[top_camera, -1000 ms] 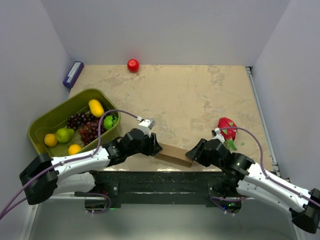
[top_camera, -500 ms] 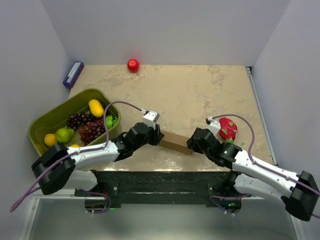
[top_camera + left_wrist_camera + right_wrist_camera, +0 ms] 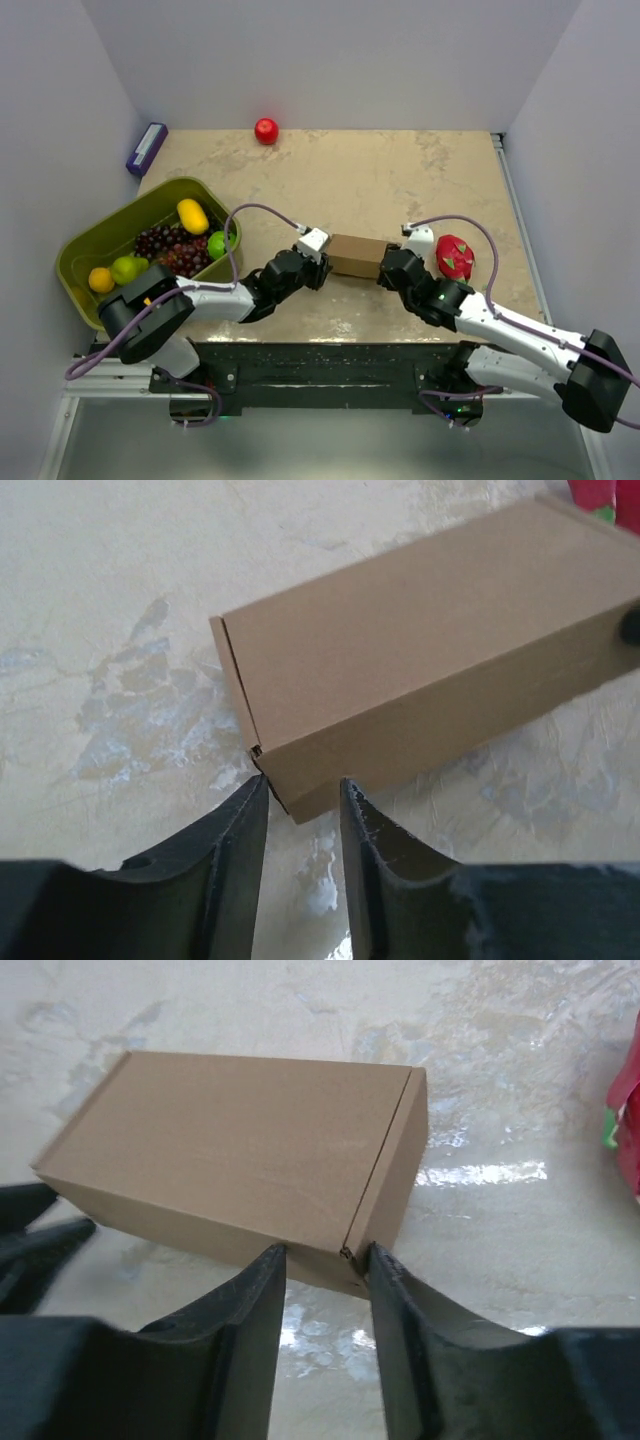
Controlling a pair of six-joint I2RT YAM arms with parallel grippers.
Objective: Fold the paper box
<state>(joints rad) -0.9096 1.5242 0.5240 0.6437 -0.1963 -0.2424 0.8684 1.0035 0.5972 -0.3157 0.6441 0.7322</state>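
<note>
1. Pinching one end corner of the paper box [image 3: 420,650], the left gripper [image 3: 303,785] was seen with its two dark fingers [image 3: 235,850] closed against either side of that corner, the jaws kept part-way apart by the cardboard.
2. The right gripper [image 3: 323,1252] was found in the same state. Its fingers [image 3: 250,1330] were pressed onto the opposite end corner, and the crease of the end flap ran down between them.
3. Seen from above, the box was held between the two grippers, the left at its 9 o'clock end and the right at its 3 o'clock end.
4. The box was seen as a closed, slim, plain brown cuboid. Its long axis was laid from 9 to 3 o'clock over the middle of the marbled table [image 3: 400,180], nearer the 6 o'clock edge. Whether it was resting on the surface or raised just off it could not be told.
5. A red dragon fruit [image 3: 455,256] was seen just beside the right gripper, at 3 o'clock from the box.
6. An olive-green basket [image 3: 105,232] was placed at 9 o'clock, well apart from the box. It was filled with dark grapes [image 3: 170,250], a yellow fruit [image 3: 192,215], a green fruit [image 3: 220,244] and some smaller orange ones.
7. A round red fruit [image 3: 266,131] was seen at 11 o'clock by the far wall, and a purple block [image 3: 146,149] at 10 o'clock in the far corner.
</note>
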